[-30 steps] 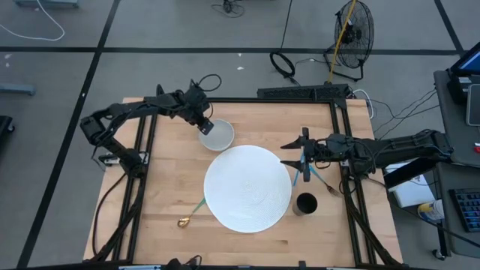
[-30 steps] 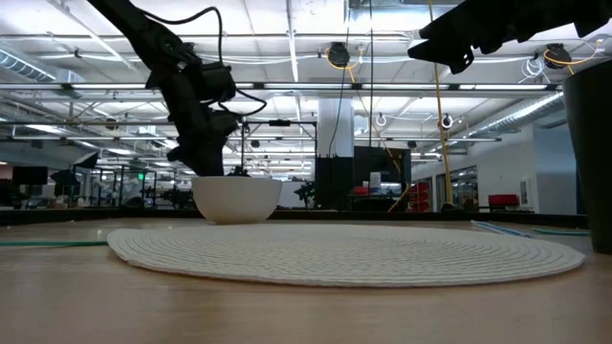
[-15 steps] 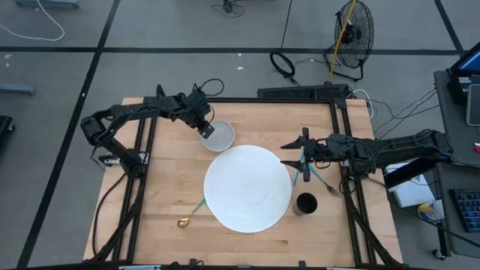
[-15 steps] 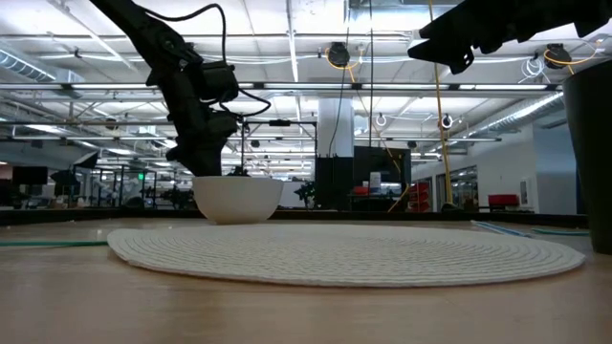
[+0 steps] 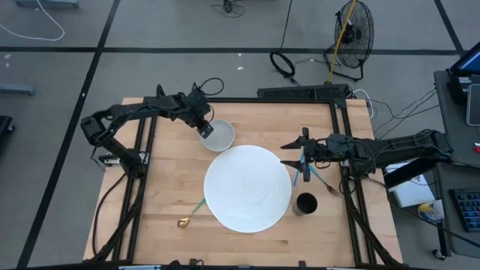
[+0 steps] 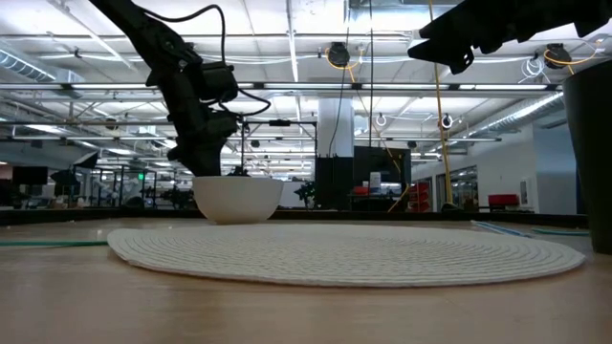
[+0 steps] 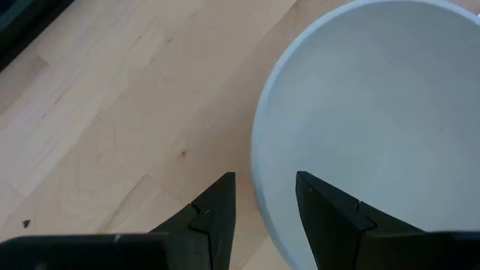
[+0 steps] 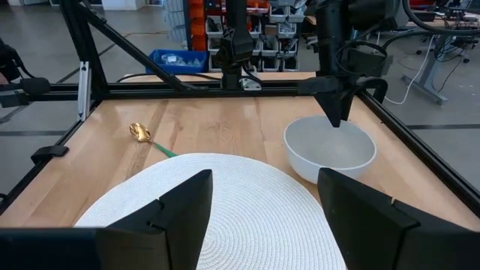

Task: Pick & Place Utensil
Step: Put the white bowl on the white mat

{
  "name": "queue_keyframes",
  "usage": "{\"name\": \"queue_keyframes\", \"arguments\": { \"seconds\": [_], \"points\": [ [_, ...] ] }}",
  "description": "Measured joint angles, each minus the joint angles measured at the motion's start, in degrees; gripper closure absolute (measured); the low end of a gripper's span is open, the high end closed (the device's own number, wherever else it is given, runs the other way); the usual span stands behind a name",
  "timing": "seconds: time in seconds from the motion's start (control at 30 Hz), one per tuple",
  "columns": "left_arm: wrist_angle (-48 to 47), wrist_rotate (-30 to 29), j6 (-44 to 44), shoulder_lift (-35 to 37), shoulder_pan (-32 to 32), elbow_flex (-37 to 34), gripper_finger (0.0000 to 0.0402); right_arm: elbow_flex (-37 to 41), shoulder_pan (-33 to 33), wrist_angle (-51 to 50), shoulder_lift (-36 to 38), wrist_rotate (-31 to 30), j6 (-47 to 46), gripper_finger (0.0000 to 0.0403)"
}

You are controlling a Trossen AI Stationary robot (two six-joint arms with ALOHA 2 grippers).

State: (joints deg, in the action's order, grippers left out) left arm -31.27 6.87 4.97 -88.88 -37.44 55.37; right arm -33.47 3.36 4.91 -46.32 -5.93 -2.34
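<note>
Round woven white placemat [image 5: 248,187] at the centre of the pale wood table [image 5: 165,180], ribbed in concentric rings. Smooth white bowl [image 5: 217,136] just behind its far-left edge; dark cylindrical cup [image 5: 305,203] at its right edge. Gold-bowled spoon [image 5: 190,213] with green handle flat on the wood, front-left of the mat, well apart from both arms. Teal-handled utensils [image 5: 313,175] lying right of the mat, beneath the right arm. Left gripper [image 7: 262,196] straddling the bowl's near rim, fingers parted, one inside, one outside. Right gripper [image 8: 262,202] raised over the mat's right edge, spread wide, holding nothing.
</note>
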Motion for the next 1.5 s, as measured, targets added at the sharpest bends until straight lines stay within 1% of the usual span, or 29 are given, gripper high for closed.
{"name": "queue_keyframes", "arguments": {
  "seconds": [0.23, 0.43, 0.53, 0.6, 0.73, 1.1, 1.27, 1.37, 1.5],
  "points": [
    [0.2, 0.3, -0.2, 0.0, -0.7, 0.0, 0.0256, 0.0, 0.0, 0.0, 0.0, 0.0, 0.0, 0.0165],
    [-0.2, 0.5, 0.7, 0.0, 0.3, 0.0, 0.0256, 0.0, 0.0, 0.0, 0.0, 0.0, 0.0, 0.0165],
    [0.7, -0.1, -1.4, -0.2, 0.6, 0.0, 0.0256, 0.0, 0.0, 0.0, 0.0, 0.0, 0.1, 0.0165],
    [2.2, -0.4, -1.3, -1.1, -0.2, 0.0, 0.0256, 0.0, 0.0, 0.0, 0.0, 0.0, 0.2, 0.0165],
    [1.5, 0.2, -0.5, -1.2, -1.8, 0.0, 0.0256, 0.0, 0.0, -0.1, 0.0, 0.0, 0.1, 0.0165],
    [1.1, 0.7, -0.4, -2.5, -0.6, -0.1, 0.0257, 0.0, 0.0, 0.0, 0.0, 0.0, 0.6, 0.0165],
    [1.1, -0.9, 0.0, -2.6, -0.3, -0.1, 0.0258, 0.0, 0.0, 0.0, 0.0, 0.0, 0.6, 0.0165],
    [1.0, -0.9, 0.0, -2.6, -0.3, -0.1, 0.0277, 0.0, 0.0, 0.0, 0.0, 0.0, 0.6, 0.0165],
    [1.0, -0.9, 0.0, -2.6, -0.3, -0.1, 0.0325, 0.0, 0.0, 0.0, 0.0, 0.0, 0.6, 0.0165]
  ]
}}
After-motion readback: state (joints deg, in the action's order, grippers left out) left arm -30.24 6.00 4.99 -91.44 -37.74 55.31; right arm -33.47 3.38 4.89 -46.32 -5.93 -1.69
